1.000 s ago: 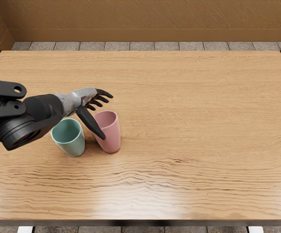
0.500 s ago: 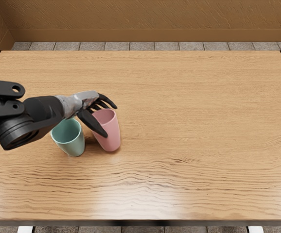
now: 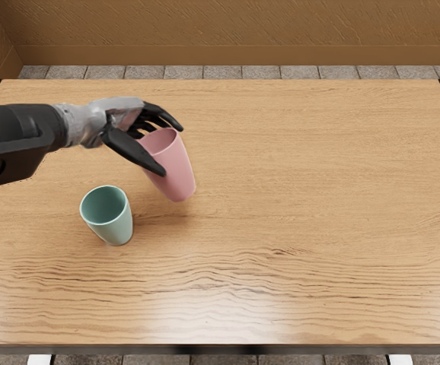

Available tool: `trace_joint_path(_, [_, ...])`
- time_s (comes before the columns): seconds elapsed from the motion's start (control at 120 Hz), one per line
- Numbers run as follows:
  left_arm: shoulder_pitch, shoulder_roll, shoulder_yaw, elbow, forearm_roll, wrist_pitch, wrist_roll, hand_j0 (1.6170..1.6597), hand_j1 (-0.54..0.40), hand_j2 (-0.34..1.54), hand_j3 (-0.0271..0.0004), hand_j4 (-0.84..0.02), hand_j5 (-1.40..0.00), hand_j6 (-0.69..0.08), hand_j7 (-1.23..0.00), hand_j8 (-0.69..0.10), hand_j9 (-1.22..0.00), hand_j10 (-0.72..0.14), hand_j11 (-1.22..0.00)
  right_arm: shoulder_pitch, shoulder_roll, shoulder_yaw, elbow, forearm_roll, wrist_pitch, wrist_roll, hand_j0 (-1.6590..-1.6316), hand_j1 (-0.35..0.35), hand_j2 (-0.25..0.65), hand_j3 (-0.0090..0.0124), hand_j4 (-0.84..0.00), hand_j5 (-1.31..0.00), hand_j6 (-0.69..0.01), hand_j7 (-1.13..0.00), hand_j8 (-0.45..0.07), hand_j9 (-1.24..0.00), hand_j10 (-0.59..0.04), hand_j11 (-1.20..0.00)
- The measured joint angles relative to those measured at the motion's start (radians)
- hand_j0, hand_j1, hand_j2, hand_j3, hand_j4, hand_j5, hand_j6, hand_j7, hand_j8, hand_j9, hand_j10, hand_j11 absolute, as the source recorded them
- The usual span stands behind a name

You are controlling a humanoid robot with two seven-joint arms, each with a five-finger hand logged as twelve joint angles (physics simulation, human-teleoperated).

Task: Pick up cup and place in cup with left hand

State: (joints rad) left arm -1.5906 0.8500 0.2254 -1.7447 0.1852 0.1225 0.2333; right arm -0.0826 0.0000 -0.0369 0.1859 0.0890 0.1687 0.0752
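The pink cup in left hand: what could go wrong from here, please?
The pink cup is gripped near its rim by the left hand, so it might swing or slip.

The teal cup stands unsupported, and its opening looks not much wider; a badly aligned lowering could catch the rim and tip it.

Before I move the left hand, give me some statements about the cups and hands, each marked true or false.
1. The left hand has its fingers on the pink cup. True.
2. The pink cup sits inside the teal cup. False: the two cups are apart.
3. The teal cup stands upright on the table. True.
4. The right hand grips the teal cup. False: the right hand is out of view, and nothing touches the teal cup.
5. In the picture, the pink cup is higher up than the teal cup. True.
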Motion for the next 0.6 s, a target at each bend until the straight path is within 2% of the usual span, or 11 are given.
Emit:
trace_joint_path(0.125, [-0.006, 0.088, -0.058, 0.0, 0.003, -0.143, 0.007, 1.6557, -0.171, 0.12, 0.0, -0.43, -0.64, -0.258, -0.63, -0.218, -0.64, -0.32, -0.65, 0.0, 0.0, 0.0, 0.0, 0.0, 0.0, 0.0, -1.6581, -0.331, -0.003, 0.0, -0.015, -0.02, -0.015, -0.02, -0.015, -0.02, -0.015, -0.02])
trace_joint_path(0.208, [-0.037, 0.112, -0.071, 0.0, 0.002, -0.205, 0.038, 1.6553, -0.13, 0.08, 0.0, -0.447, -0.65, -0.279, -0.63, -0.24, -0.65, -0.333, -0.65, 0.0, 0.0, 0.0, 0.0, 0.0, 0.0, 0.0, -1.6581, -0.331, -0.003, 0.0, -0.015, -0.02, -0.015, -0.02, -0.015, -0.02, -0.015, -0.02])
trace_joint_path(0.342, [-0.064, 0.163, -0.072, -0.003, 0.003, -0.242, 0.081, 1.6552, -0.123, 0.08, 0.0, -0.461, -0.66, -0.291, -0.64, -0.246, -0.65, -0.347, -0.65, 0.0, 0.0, 0.0, 0.0, 0.0, 0.0, 0.0, -1.6581, -0.331, -0.003, 0.0, -0.015, -0.02, -0.015, -0.02, -0.015, -0.02, -0.015, -0.02])
trace_joint_path(0.492, [-0.081, 0.193, -0.066, -0.005, 0.002, -0.267, 0.111, 1.6548, -0.121, 0.08, 0.0, -0.459, -0.67, -0.292, -0.65, -0.247, -0.66, -0.35, -0.66, 0.0, 0.0, 0.0, 0.0, 0.0, 0.0, 0.0, -1.6581, -0.331, -0.003, 0.0, -0.015, -0.02, -0.015, -0.02, -0.015, -0.02, -0.015, -0.02])
trace_joint_path(0.6, [-0.084, 0.219, -0.064, -0.006, 0.002, -0.271, 0.122, 1.6544, -0.124, 0.08, 0.0, -0.447, -0.7, -0.277, -0.68, -0.235, -0.69, -0.342, -0.68, 0.0, 0.0, 0.0, 0.0, 0.0, 0.0, 0.0, -1.6581, -0.331, -0.003, 0.0, -0.015, -0.02, -0.015, -0.02, -0.015, -0.02, -0.015, -0.02])
